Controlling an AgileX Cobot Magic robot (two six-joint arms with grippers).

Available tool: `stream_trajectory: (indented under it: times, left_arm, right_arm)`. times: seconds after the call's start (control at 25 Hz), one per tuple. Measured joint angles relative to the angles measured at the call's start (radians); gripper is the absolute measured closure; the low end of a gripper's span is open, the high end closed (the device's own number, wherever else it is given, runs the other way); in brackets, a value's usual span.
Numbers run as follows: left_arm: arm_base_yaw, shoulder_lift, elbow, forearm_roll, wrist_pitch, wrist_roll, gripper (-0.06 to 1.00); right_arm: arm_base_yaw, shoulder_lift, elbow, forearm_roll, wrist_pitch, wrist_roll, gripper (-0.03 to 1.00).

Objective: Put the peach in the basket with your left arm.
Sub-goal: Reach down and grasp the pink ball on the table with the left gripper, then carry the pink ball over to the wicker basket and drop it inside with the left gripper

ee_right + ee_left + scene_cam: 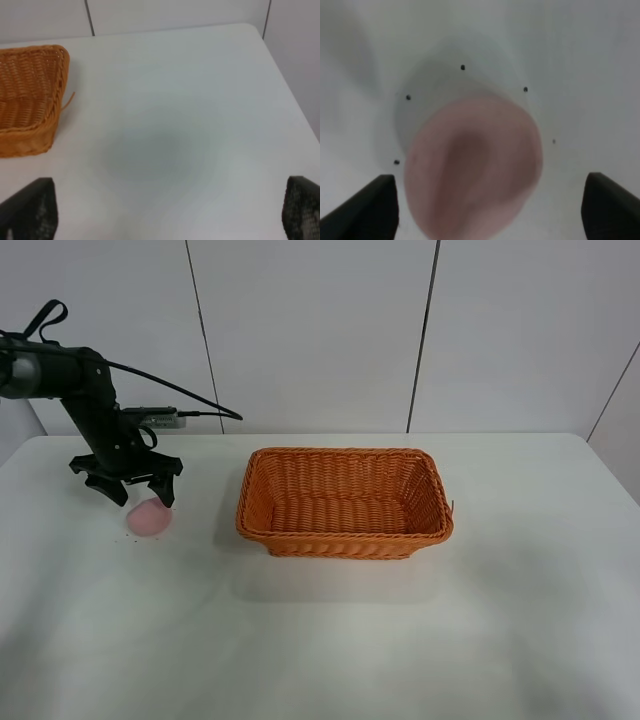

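Now my left fingers point(137, 496) hang just above the peach point(150, 519), near the left edge of the white tabletop point(400, 640) as the high camera sees it. They are spread wide. In the left wrist view one dark tip shows on each side of the fruit point(472, 167), and neither presses on it; the tip on one side is very near its skin, the other stands clearly apart. The peach lies on the tabletop, pale pink and blurred because it is so close to my camera. A few small dark dots point(462, 67) are on the surface around it.

The orange woven basket point(340, 540) stands in the middle of the tabletop, to the right of the peach and apart from it. The peach is outside it.

My right fingers point(166, 209) are also spread, with only bare tabletop between the two tips. One corner of the basket point(30, 100) shows in that wrist view, well away from them.
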Motion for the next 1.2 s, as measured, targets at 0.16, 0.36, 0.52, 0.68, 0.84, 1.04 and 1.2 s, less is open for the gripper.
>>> stream_trajectory:
  times: [0.16,0.36,0.52,0.68,0.84,1.04,1.2]
  left_arm:
    - [0.0,0.023,0.0,0.0,-0.022,0.0,0.1]
    - [0.0,0.05,0.0,0.0,-0.033,0.0,0.1]
    - [0.0,0.071,0.0,0.0,-0.035,0.0,0.1]
    - [0.0,0.076,-0.001,0.0,-0.033,-0.006,0.29]
    - [0.0,0.072,-0.007,0.01,-0.015,-0.013,0.72]
    - [0.0,0.032,-0.014,0.063,0.022,-0.05,0.82]
    - [0.0,-0.034,-0.06,0.064,0.11,-0.05,0.82]
  right_arm:
    - [0.0,0.0,0.0,0.0,0.0,0.0,0.27]
    - [0.0,0.0,0.0,0.0,0.0,0.0,0.27]
    - [0.0,0.0,0.0,0.0,0.0,0.0,0.27]
    - [0.0,0.0,0.0,0.0,0.0,0.0,0.27]
    - [0.0,0.0,0.0,0.0,0.0,0.0,0.27]
    - [0.0,0.0,0.0,0.0,0.0,0.0,0.27]
    - [0.0,0.0,0.0,0.0,0.0,0.0,0.27]
